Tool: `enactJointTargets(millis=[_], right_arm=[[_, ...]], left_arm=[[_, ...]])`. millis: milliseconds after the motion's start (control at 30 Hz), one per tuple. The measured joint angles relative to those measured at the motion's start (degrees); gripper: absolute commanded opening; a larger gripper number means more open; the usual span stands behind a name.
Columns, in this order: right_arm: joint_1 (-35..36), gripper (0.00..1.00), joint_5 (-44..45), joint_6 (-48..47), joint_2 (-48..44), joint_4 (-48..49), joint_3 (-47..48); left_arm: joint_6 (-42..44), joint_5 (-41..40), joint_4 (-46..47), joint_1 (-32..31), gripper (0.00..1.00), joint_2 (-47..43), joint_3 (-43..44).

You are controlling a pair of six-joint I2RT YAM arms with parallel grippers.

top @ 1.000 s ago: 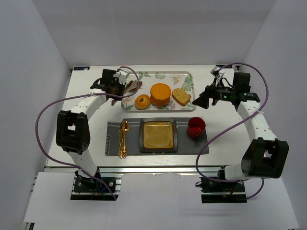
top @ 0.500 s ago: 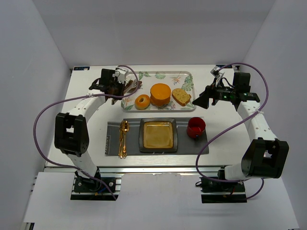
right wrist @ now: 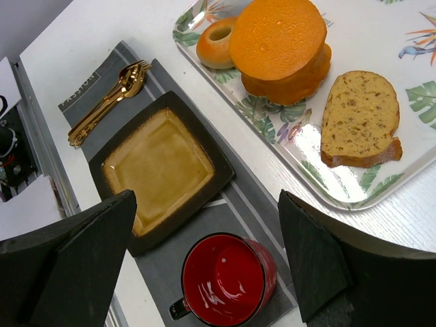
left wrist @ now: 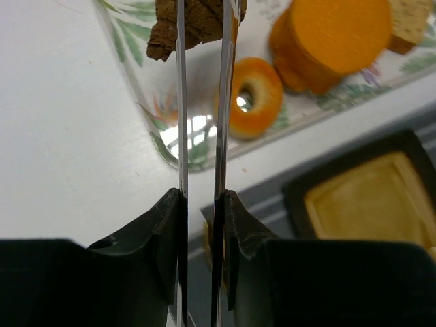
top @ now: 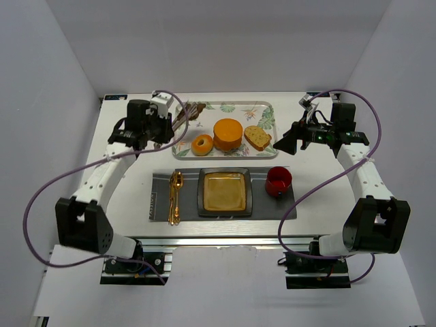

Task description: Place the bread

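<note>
Brown bread (left wrist: 194, 24) is held higher than a second ago: your left gripper (left wrist: 202, 10) has risen over the far left corner of the tray (top: 235, 107) (its elbow swung outward too). Its tongs are clamped on the bread, pinched near their tips, over the tray just beyond the donut (left wrist: 266, 92). Your right gripper (right wrist: 206, 197) stays spread wide, holding nothing.

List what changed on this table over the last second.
The left arm's elbow swung out leftward and toward the near edge. The left end effector, staying shut on the tongs, lifted the bread higher over the far left corner of the tray. Nothing was let go. The right end effector, donut, plate and cup stayed put.
</note>
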Motion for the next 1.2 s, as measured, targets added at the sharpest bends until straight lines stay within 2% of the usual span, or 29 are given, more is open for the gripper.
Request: enactJointTargets(millis=[333,467,633,933,1000,1033,1133,1200], right_arm=[[0.00,0.89,-0.02,-0.66,0.00,-1.36,0.63],[0.00,0.82,-0.24,-1.66,0.00,-1.68,1.49],[0.00,0.78,-0.39,-2.27,0.09,-2.25,3.02],[-0.09,0.81,0.72,-3.15,0.09,-2.84,5.22],[-0.15,0.82,0.94,-3.13,0.09,-2.91,5.22],[-0.20,0.82,1.01,-3.10,0.09,-2.89,5.22],[-0.42,0.83,1.36,-3.13,0.07,-2.91,5.22],[-0.48,0.84,1.40,-3.10,0.07,-2.91,5.22]], left_arm=[[-4.63,10.84,-5.95,-4.74,0.00,-27.85,-15.58],[-6.10,15.04,-8.81,-7.32,0.00,-34.45,-18.73],[-7.69,15.80,-11.19,-13.66,0.00,-33.79,-20.41],[-10.12,11.69,-13.44,-25.05,0.00,-19.74,-20.39],[-10.78,9.81,-13.62,-26.56,0.03,-18.56,-20.39],[-11.15,8.76,-13.68,-27.15,0.09,-18.10,-20.39],[-11.89,6.84,-13.94,-28.30,0.38,-16.87,-20.33],[-12.24,6.03,-14.19,-28.81,0.42,-16.50,-20.09]])
